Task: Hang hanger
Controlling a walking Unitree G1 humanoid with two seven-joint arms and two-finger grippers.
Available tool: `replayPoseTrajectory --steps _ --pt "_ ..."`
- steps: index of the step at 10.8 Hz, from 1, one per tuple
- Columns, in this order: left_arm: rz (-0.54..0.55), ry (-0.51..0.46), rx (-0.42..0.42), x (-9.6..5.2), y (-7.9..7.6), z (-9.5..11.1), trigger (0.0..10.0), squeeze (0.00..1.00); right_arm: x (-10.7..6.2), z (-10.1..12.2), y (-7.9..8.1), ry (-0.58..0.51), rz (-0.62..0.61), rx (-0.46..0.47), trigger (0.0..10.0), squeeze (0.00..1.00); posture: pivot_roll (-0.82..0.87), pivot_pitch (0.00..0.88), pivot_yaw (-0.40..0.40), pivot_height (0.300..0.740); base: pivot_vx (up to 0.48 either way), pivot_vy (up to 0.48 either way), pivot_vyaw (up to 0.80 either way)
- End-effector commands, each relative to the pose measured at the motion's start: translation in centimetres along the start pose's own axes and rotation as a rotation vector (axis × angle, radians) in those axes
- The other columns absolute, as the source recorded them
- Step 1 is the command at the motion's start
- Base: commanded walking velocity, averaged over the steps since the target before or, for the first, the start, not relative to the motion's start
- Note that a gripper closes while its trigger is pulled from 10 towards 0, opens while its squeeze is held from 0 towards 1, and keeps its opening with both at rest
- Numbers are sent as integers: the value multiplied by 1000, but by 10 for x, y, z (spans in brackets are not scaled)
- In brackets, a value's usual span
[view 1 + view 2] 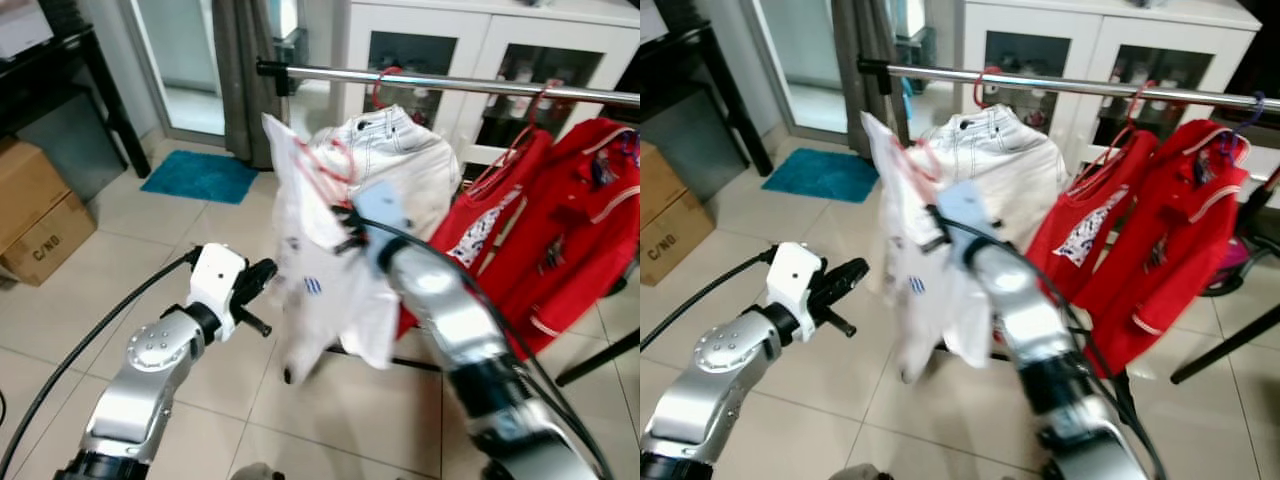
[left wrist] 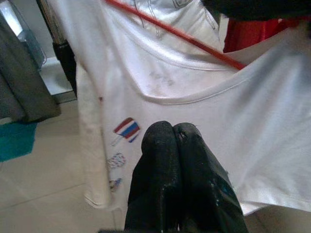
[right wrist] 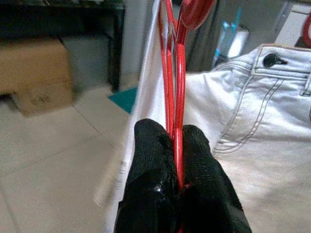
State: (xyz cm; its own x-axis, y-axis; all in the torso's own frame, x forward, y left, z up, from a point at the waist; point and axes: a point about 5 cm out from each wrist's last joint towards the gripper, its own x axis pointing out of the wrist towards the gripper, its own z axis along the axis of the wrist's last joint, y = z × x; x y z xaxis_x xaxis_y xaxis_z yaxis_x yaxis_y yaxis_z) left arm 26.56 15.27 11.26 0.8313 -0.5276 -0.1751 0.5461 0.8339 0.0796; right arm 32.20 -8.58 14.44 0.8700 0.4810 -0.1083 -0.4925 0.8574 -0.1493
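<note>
While the left gripper (image 2: 172, 133) hovers with fingers pressed together on nothing, just short of the white shirt (image 1: 330, 270), the right gripper (image 3: 176, 141) pinches the red hanger (image 3: 174, 73) between its fingers. That hanger carries the shirt below the metal rail (image 1: 450, 82), in front of white jeans (image 1: 400, 150) beside red garments (image 1: 560, 220).

This is a room in a lived-in home. A metal clothes rail (image 1: 450, 83) carries white jeans (image 1: 400, 150) and red garments (image 1: 560, 220) on hangers. Behind it stands a white cabinet with glass doors (image 1: 480, 50). The floor is pale ceramic tile (image 1: 150, 240), with a teal mat (image 1: 200, 176) before a glass sliding door (image 1: 185, 60) and grey curtain (image 1: 245, 70). Cardboard boxes (image 1: 35, 210) sit beside a black table (image 1: 60, 70).
</note>
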Motion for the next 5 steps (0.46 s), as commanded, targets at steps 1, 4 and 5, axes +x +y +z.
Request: replayPoseTrajectory --steps 1,4,5 --pt "-2 3 -12 1 0 0 10000 0 -13 5 -8 -38 9 32 10000 0 13 0 44 740 0 0 0" --pt "38 3 -17 5 4 -2 10000 0 -57 -21 -33 70 -98 30 10000 0 -6 0 51 740 0 0 0" --pt "55 -9 -25 7 5 -1 10000 0 -67 -27 -36 91 -145 48 10000 0 -10 0 53 740 0 0 0"
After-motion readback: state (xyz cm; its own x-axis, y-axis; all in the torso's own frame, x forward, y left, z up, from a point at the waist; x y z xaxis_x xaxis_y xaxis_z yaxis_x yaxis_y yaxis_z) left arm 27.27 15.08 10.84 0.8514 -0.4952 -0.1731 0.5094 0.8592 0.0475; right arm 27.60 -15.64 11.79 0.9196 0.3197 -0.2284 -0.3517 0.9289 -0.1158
